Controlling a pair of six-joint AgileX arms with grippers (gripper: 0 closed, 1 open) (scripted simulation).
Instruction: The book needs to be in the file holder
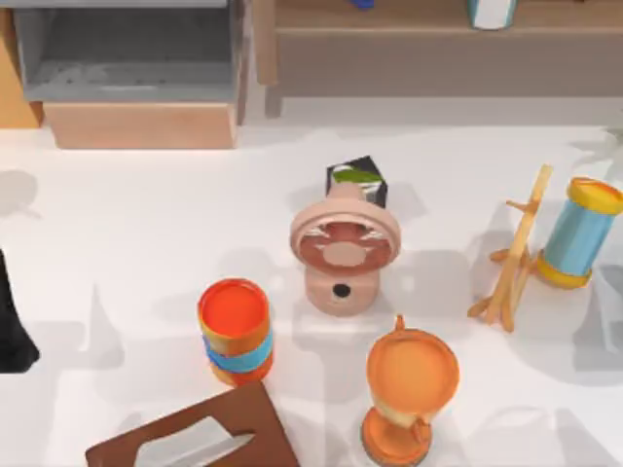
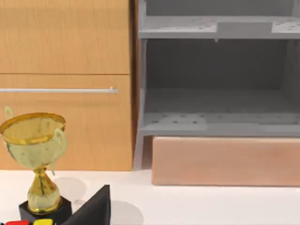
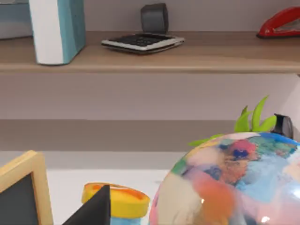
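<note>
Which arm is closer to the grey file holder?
Left. The left tool is at the table's left edge, facing the file holder; the right tool faces the wooden shelf.

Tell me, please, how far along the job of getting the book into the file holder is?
Nothing looks done yet. The book stands upright on the wooden shelf, beside a calculator, and nothing is holding it. The file holder, at the table's back left, has no book in it. The left arm sits at the left edge. Grasping, carrying and placing the book are all left.
</note>
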